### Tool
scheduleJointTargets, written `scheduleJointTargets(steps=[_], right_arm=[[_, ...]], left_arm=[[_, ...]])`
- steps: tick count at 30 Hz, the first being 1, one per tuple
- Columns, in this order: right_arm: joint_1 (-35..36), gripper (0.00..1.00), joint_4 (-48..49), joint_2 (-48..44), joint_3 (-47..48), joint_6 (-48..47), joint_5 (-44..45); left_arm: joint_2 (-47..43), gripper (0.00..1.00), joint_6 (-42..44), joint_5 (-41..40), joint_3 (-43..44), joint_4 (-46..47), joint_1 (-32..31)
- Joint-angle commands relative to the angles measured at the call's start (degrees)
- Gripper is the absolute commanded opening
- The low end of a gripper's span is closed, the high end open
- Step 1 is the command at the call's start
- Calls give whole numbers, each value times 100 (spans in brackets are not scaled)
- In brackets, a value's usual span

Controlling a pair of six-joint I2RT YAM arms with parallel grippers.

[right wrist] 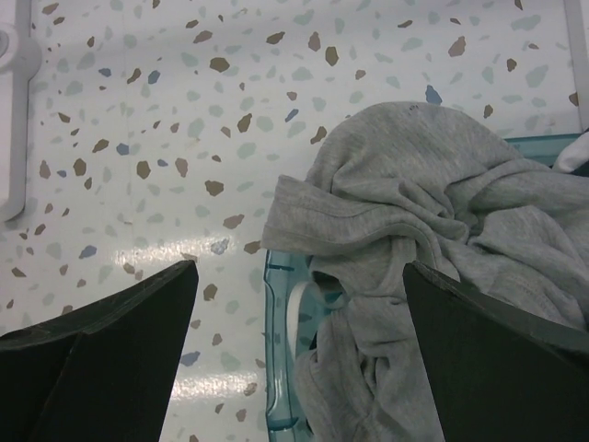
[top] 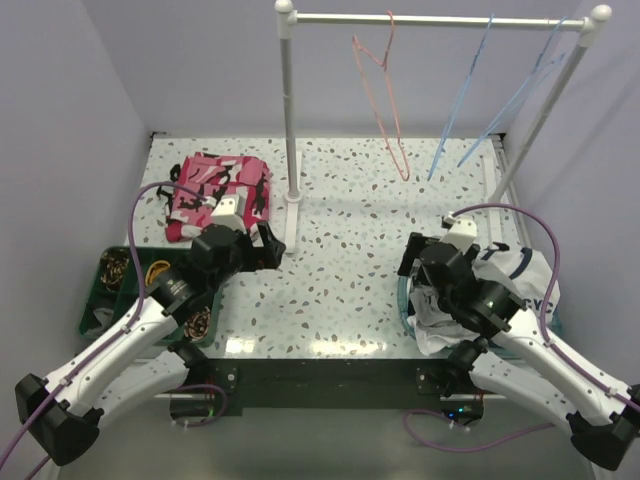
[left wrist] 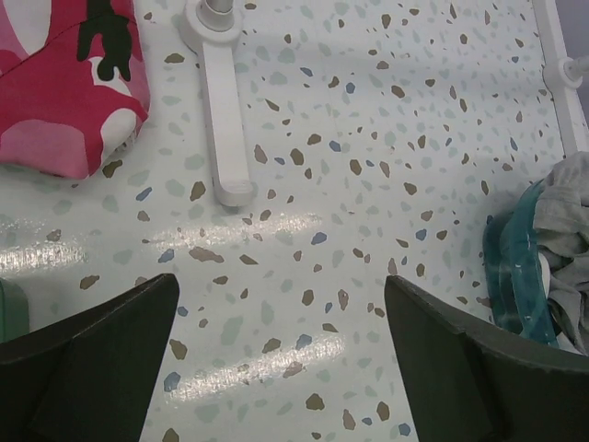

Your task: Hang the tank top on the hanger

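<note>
- The tank top (right wrist: 414,212) is plain grey soft knit, bunched in a heap with one seamed edge folded outward. It lies in a clear teal bin (right wrist: 274,387) at the near right of the table and spills over the bin's rim.
- The right gripper (right wrist: 299,276) hangs just above that heap, its two dark fingers spread wide with nothing between them. I cannot tell whether they touch the cloth.
- A white garment with dark lettering (top: 528,275) lies just right of the grey heap.
- The hanger (top: 380,112), thin pink wire, hangs by its hook from the white rail (top: 440,18) at the far side, well apart from the tank top. The light-blue hangers (top: 461,97) hang to its right.
- The left gripper (left wrist: 281,281) is also spread open, over bare tabletop at the near left.
- A pink-and-black camouflage cloth (top: 215,195) lies at the far left, and a dark green tray (top: 110,290) sits nearer.
- The table (top: 350,270) is glossy white terrazzo flecked brown, blue and green, with streaks of glare.
- Pale lilac walls (top: 60,120) close it in on the left, far and right sides.
</note>
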Motion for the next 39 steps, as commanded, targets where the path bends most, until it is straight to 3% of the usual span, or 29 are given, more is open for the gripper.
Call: scheduleJointTargets(steps=[1, 31, 34, 35, 36, 38, 39], right_arm=[[13, 99, -168, 30, 175, 205, 369], [-31, 73, 1027, 2209, -124, 21, 1187], [-40, 60, 984, 2263, -63, 38, 1222], [-40, 40, 809, 2219, -1, 73, 1231], [-48, 28, 720, 2027, 34, 91, 1222], [-48, 6, 475, 1754, 131, 100, 1100], [-40, 1, 378, 1465, 183, 83, 1038]], left_arm=[[-88, 100, 46, -34, 309, 45, -10], [-220, 100, -33, 142, 177, -79, -10], [-237, 100, -33, 159, 186, -87, -10], [-246, 100, -33, 168, 169, -96, -1], [-281, 98, -24, 194, 177, -96, -10], [-334, 98, 28, 264, 73, -35, -1], [-369, 98, 81, 465, 28, 35, -10]])
